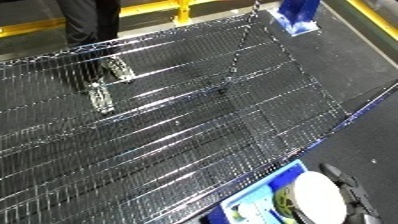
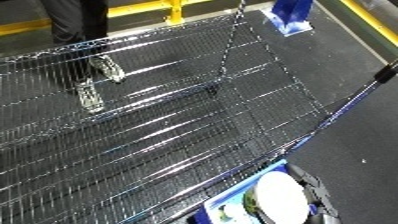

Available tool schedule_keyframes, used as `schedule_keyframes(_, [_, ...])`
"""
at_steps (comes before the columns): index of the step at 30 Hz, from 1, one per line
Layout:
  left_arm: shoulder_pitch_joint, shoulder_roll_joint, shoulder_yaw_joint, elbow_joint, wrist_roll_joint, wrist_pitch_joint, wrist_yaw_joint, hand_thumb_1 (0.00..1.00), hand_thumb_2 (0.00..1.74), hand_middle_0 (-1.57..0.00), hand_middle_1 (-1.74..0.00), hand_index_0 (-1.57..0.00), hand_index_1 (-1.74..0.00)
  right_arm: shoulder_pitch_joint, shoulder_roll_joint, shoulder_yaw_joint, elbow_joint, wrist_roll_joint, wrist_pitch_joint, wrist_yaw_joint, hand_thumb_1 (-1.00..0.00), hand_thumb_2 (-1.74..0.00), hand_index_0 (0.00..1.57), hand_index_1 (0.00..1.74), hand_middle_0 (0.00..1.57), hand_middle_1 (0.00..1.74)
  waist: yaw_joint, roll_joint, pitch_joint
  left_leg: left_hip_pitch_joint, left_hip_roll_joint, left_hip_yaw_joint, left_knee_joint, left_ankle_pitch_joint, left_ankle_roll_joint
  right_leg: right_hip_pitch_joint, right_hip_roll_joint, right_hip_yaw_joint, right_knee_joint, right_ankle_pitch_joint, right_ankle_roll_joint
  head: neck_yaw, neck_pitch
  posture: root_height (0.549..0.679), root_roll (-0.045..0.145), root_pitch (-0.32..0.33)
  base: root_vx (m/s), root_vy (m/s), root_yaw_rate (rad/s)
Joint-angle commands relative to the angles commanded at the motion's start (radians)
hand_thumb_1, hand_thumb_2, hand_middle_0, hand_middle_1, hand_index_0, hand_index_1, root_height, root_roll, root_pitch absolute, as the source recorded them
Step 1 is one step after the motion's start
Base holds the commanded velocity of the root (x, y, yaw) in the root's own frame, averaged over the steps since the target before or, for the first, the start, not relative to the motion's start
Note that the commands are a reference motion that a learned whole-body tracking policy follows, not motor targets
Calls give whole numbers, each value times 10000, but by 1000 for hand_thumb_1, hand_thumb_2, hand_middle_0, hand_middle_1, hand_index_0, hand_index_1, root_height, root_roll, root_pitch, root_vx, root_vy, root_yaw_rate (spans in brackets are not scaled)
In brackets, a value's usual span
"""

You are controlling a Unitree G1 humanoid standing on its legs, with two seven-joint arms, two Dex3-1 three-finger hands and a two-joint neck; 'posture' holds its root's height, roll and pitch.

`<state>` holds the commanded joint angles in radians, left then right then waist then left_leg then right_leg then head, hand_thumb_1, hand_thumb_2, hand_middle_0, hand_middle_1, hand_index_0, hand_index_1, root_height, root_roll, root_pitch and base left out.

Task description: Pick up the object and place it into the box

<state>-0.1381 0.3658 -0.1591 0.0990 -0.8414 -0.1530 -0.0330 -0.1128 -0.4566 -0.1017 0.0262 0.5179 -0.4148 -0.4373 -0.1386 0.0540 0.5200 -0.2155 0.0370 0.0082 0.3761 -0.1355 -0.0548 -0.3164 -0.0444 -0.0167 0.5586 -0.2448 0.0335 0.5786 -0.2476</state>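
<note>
A: Left eye view: right hand (image 1: 342, 186) over the blue bin (image 1: 266, 192), black fingers curled on a white round object (image 1: 318, 196).

B: Right eye view: object above the bin; release remains, seemingly. Left hand unseen.

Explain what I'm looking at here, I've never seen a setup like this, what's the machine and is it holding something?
Both pictures come from a two-eyed camera on a humanoid robot's head, looking down, so they show nearly the same thing. The shiny grid filling most of the view is a wire mesh surface; nothing lies on it. At the lower right, the black robot hand, the robot's right, seems to hold a white round object over a blue bin. The left robot hand is out of sight.
</note>
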Motion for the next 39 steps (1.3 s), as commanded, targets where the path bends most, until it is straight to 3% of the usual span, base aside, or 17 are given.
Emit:
schedule_keyframes(5, [-95,-148,-80,207,-24,-128,-69,1000,1740,-1570,-1740,-1570,-1740,-40,-104,-231,348,234,-89,4,0,0,0,0,0,0,-147,208,-34,185,4,104,-217,127,-97,119,-74,34,-290,78,11,441,-29,665,79,34,-7,55,-83])
schedule_keyframes(12, [-100,-261,-90,441,-86,-198,-216,1000,1740,-1570,-1740,-1570,-1740,18,-97,-450,791,453,-185,-258,0,0,0,0,0,0,-284,443,-200,379,8,189,-483,197,-166,229,-124,90,-418,58,9,1029,-345,666,83,36,6,41,-48])
schedule_keyframes(19, [-69,-344,-165,548,-146,-157,-321,1000,1740,-1570,-1740,-1570,-1740,171,-74,-575,1045,514,-47,-84,0,0,0,0,0,0,-329,541,-367,553,35,195,-574,221,-214,406,-187,118,-541,62,13,909,-608,667,85,29,37,25,0])
schedule_keyframes(28, [83,-387,-174,405,-102,2,-276,1000,1740,-1570,-1740,-1570,-1740,292,162,28,419,-27,87,808,0,0,0,0,0,0,-104,415,-514,621,2,72,-455,142,-191,623,-225,72,-625,53,-38,-363,-1257,668,86,17,29,-2,58])
schedule_keyframes(39, [102,-164,-25,347,207,512,-447,1000,1740,-1570,-1740,-1570,-1740,-58,340,1016,-132,-240,441,2231,0,0,0,0,0,0,589,-191,-708,600,-76,-335,-249,-87,-61,1033,-170,-258,-553,-45,-86,-2114,-2148,668,74,-9,36,-71,167])
